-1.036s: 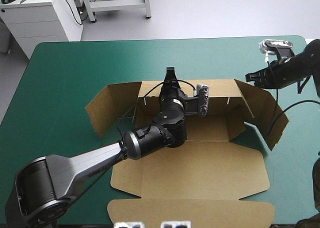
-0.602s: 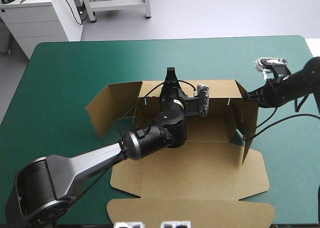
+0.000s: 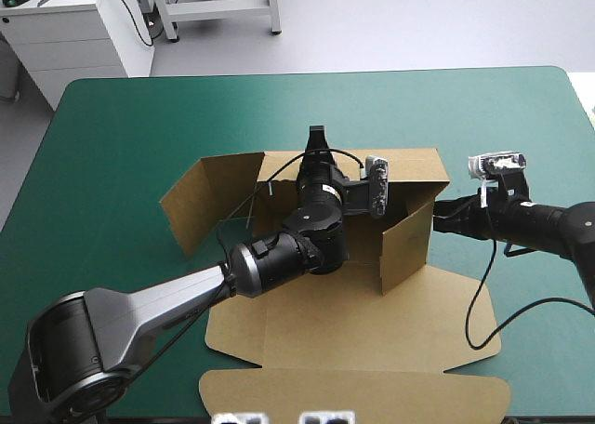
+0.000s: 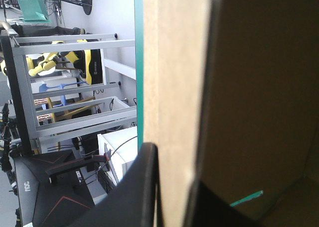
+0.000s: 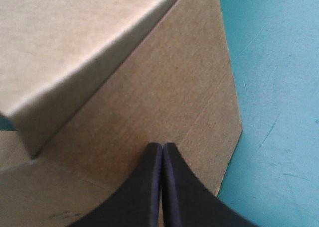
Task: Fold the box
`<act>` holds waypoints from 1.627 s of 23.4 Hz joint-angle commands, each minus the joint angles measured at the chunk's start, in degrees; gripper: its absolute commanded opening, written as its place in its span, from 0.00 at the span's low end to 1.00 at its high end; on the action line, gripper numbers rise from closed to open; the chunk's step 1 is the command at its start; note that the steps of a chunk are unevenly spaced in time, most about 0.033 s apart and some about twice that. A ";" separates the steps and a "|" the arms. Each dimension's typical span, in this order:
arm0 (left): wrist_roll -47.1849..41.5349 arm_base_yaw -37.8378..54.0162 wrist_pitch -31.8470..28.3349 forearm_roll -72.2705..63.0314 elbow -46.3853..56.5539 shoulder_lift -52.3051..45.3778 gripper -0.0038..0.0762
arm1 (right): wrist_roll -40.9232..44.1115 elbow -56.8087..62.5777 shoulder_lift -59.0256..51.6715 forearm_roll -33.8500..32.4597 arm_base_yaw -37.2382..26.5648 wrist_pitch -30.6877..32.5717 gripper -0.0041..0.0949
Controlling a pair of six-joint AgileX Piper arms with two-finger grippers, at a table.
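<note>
Swung upright, the brown box (image 3: 372,322) flap (image 3: 406,247) meets the closed right pincer (image 5: 162,147); left pincer (image 4: 172,179) clamps a wall (image 3: 409,168).

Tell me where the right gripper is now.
High view: the right gripper is at the box's right side, shut jaws against the outside of its raised flap.

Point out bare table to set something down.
Bare teal-green cover runs between the box and the table's far edge, also left of its left flap. Crowded: the box's middle at the left tool, and beside the right tool.
</note>
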 commanded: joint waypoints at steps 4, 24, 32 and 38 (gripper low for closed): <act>-0.93 -0.65 -2.77 -2.72 -0.97 -2.44 0.04 | -10.70 2.58 -1.29 12.71 0.08 2.05 0.02; -0.92 -0.65 -3.79 -2.96 -0.97 -2.44 0.04 | -12.18 2.58 -1.29 9.46 0.08 6.40 0.02; -0.92 -0.65 -3.79 -2.96 -0.97 -2.44 0.04 | 2.94 -5.42 -4.67 -8.84 0.08 2.09 0.02; -0.92 -0.65 -3.79 -2.96 -0.97 -2.44 0.04 | 15.68 -17.96 -4.98 -23.67 0.08 0.53 0.02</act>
